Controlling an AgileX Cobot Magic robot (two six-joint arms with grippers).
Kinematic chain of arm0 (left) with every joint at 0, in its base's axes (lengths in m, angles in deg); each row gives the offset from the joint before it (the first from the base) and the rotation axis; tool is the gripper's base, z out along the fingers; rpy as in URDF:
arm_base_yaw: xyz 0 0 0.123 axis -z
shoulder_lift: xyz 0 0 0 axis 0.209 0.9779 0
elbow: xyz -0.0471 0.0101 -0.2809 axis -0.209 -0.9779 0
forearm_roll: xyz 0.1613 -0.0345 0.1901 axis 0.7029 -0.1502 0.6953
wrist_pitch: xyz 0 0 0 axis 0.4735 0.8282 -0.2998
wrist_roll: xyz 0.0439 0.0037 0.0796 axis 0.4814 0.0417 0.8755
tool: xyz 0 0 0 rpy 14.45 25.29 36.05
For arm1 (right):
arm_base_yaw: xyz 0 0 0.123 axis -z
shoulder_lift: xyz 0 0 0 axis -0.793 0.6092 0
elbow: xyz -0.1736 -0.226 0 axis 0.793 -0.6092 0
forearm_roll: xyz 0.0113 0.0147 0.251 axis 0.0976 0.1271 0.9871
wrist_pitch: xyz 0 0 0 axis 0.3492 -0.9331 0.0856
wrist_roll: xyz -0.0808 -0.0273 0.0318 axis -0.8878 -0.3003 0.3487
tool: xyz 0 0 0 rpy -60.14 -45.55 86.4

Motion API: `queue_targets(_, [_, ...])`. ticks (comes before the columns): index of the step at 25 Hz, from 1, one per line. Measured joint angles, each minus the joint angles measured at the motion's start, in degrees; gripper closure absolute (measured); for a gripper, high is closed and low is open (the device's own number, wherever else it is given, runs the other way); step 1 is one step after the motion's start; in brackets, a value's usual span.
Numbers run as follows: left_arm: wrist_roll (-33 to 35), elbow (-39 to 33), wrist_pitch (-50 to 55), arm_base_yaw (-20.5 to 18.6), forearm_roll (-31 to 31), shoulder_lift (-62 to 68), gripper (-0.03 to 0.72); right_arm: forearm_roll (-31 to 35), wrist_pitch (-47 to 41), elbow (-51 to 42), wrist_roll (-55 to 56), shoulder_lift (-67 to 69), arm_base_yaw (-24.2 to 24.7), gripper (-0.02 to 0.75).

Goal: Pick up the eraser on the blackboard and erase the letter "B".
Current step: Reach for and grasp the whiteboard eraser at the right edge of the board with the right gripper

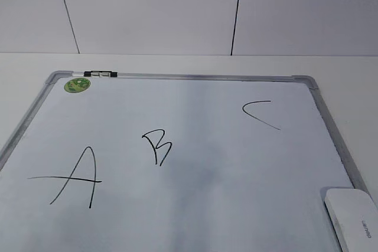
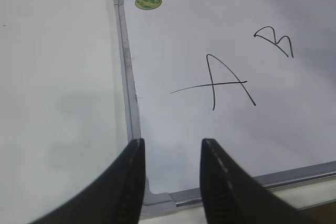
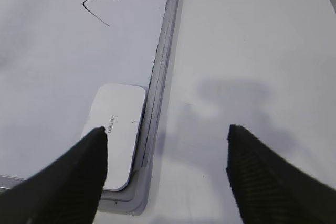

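Observation:
The blackboard [image 1: 195, 104] is a white board with a grey frame lying flat on the table. The letter "B" [image 1: 157, 146] is drawn near its middle, and it also shows in the left wrist view [image 2: 275, 40]. The eraser [image 1: 354, 216] lies on the board's near right corner; in the right wrist view it is a white block [image 3: 118, 129] against the frame. My right gripper [image 3: 165, 135] is open and empty, above the board's right edge, its left finger over the eraser. My left gripper [image 2: 170, 148] is open and empty above the board's near left corner. Neither gripper shows in the exterior view.
A larger "A" [image 1: 77, 178] is at the board's left and a curved "C" [image 1: 260, 113] at its right. A round green sticker [image 1: 77, 85] and a small clip [image 1: 100, 74] sit at the far left corner. White table surface [image 3: 252, 51] surrounds the board.

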Motion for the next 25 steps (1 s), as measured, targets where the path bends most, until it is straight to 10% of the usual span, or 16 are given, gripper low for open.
queue_targets(25, [0.0, 0.0, 0.0, 0.0, 0.0, 0.0, 0.276, 0.0, 0.0, 0.0, 0.0, 0.0, 0.0, 0.18])
